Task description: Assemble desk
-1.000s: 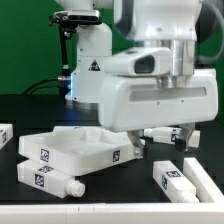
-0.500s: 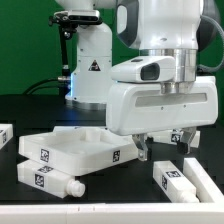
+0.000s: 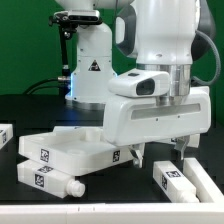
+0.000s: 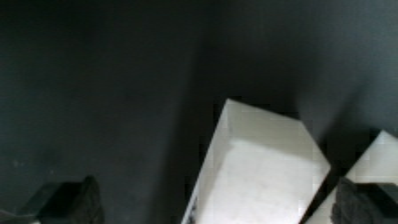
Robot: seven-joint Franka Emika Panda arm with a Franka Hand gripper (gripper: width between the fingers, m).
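Note:
The white rimmed desk panel (image 3: 75, 150) lies on the black table at the exterior view's left. One white tagged leg (image 3: 48, 178) lies in front of it and another (image 3: 4, 136) at the left edge. One more leg lies at the front right. My gripper (image 3: 160, 155) is open and empty, hanging low just right of the panel. In the wrist view a white leg (image 4: 267, 165) lies below, between the open fingers (image 4: 71, 203), with my gripper (image 4: 217, 205) over it. The bar of a white frame shows at the edge.
The white robot base (image 3: 90, 70) with a triangle sticker stands behind the panel. Cables run along the table's far edge at the exterior view's left.
The gripper has come down toward the table. The jaws stay open. The panel and legs have not moved.

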